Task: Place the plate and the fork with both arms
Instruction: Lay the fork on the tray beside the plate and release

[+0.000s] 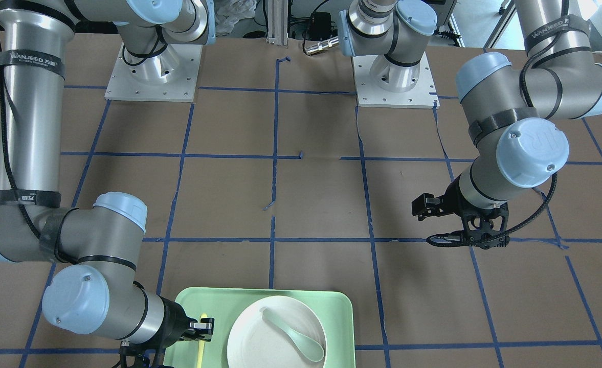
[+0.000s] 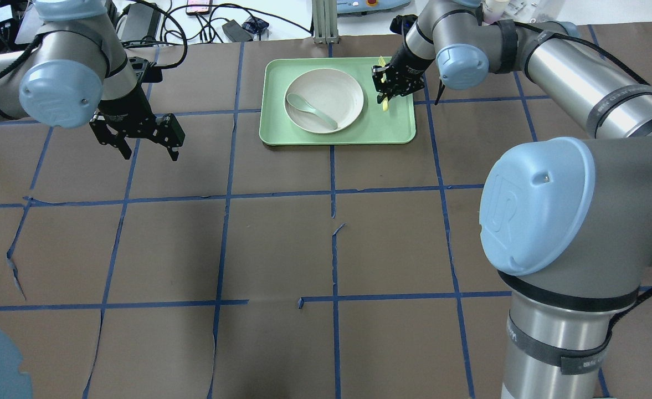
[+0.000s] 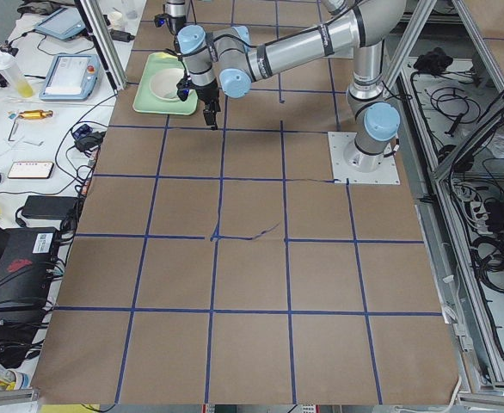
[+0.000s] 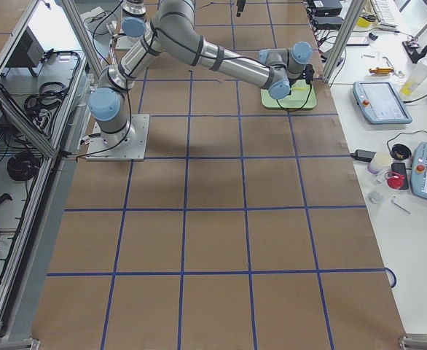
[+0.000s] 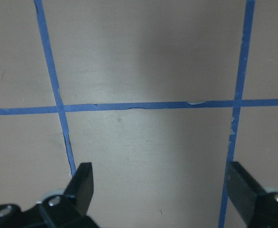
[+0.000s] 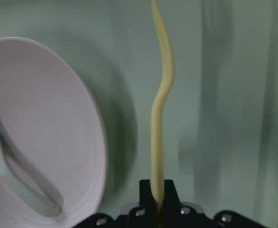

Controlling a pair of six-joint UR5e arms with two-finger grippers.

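Yellow fork (image 1: 201, 352) pinched in right gripper (image 1: 204, 327) in front view, plate (image 1: 249, 342) just beside it on tray (image 1: 344, 312). Overhead: left gripper (image 2: 148, 154) spread, empty, well apart from plate. Right wrist: fork juts ahead of gripper. Reckon nothing placed yet; plate not gripped.

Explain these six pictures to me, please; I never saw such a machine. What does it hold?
These are two robot arms at a brown table with blue tape lines. Four cameras look from above, the front and both ends; two sit on the wrists. A green tray carries a white plate with a pale spoon in it. The right claw is shut on a yellow fork beside the plate. The left claw hangs open and empty over the table.
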